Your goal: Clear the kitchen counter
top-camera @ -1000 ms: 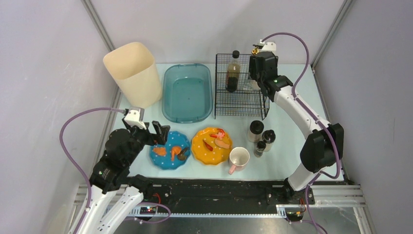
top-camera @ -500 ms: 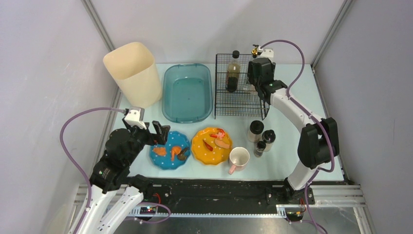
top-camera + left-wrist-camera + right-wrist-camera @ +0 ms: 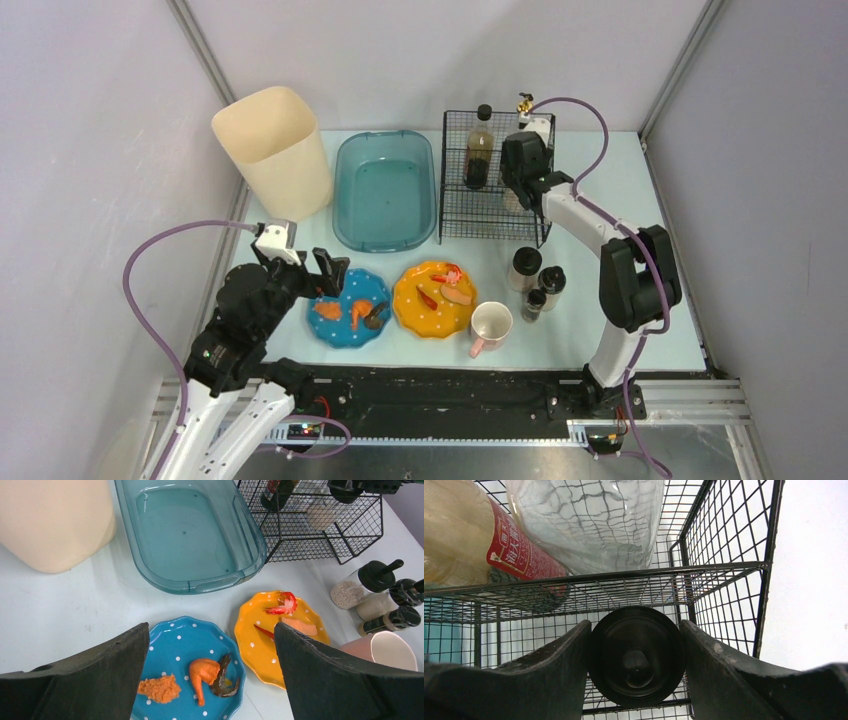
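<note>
Black shaker lid (image 3: 636, 660) is pinched in my right hand (image 3: 636, 630), probably to rack it upright; left hand (image 3: 210, 630) hangs wide open.

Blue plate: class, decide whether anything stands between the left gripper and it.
Nothing visible does. The open left gripper hangs over the blue plate, with a clear view down to it; only food scraps lie on the plate.
</note>
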